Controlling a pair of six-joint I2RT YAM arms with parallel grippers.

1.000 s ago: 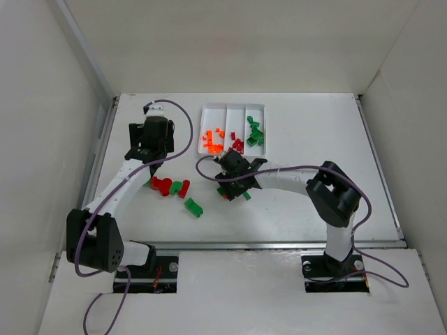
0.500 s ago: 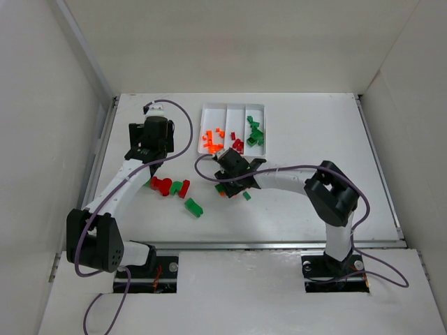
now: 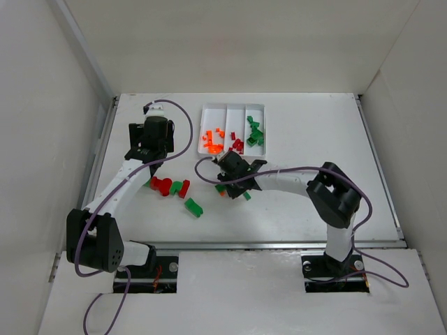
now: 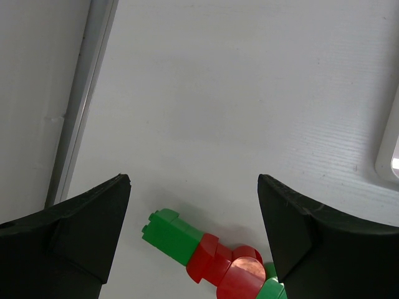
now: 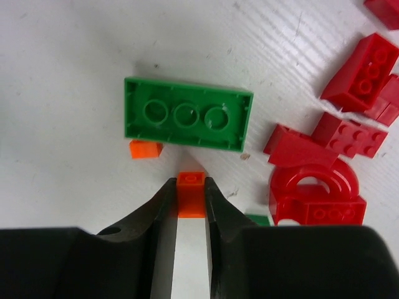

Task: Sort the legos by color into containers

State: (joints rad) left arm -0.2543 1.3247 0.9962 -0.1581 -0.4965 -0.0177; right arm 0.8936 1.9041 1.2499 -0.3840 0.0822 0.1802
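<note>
The white tray (image 3: 232, 109) has three compartments: orange legos (image 3: 211, 142) on the left, red legos (image 3: 237, 145) in the middle, green legos (image 3: 255, 134) on the right. My right gripper (image 3: 230, 173) (image 5: 190, 184) is shut on a small orange brick (image 5: 191, 194), just below the tray. Ahead of it lie an upturned green plate (image 5: 188, 121), a tiny orange piece (image 5: 146, 149) and red bricks (image 5: 324, 168). My left gripper (image 3: 148, 152) (image 4: 193, 187) is open and empty above a green and red cluster (image 4: 206, 258) (image 3: 171, 186).
A loose green brick (image 3: 193, 207) lies nearer the front. Green pieces (image 3: 246, 196) lie by the right gripper. The tray's corner (image 4: 389, 149) shows at the right edge of the left wrist view. A rail (image 4: 81, 106) and a wall border the table on the left.
My right gripper has closed on the small orange brick. The left arm has not moved.
</note>
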